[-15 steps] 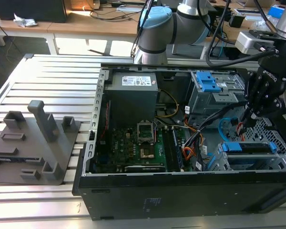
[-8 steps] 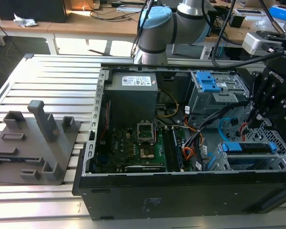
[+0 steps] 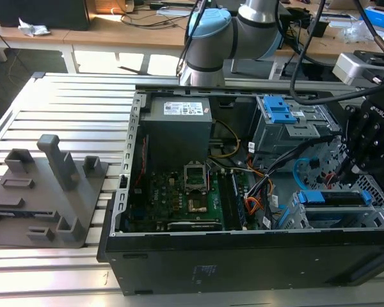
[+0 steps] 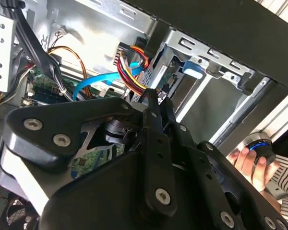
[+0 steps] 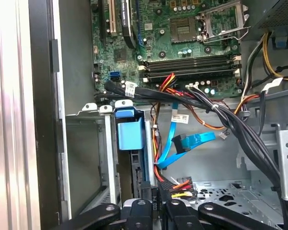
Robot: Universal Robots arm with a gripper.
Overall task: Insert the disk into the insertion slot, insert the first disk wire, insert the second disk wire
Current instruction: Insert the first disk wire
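The disk sits in the insertion slot at the case's front right, with its blue carrier at the cage's open end. My gripper is shut on the small black plug of the first disk wire, a red, yellow and orange lead, right at the disk's end. In the second wrist view the fingertips pinch that plug below the coloured wires. The second disk wire, light blue, hangs loose in a loop beside the slot, its dark plug free. In the exterior view my gripper hangs over the slot.
A taller grey cage with a blue latch stands behind the slot. Black cable bundles cross above the light blue cable. The motherboard covers part of the case floor. A hand holds a round device outside the case. A grey fixture stands at the exterior view's left.
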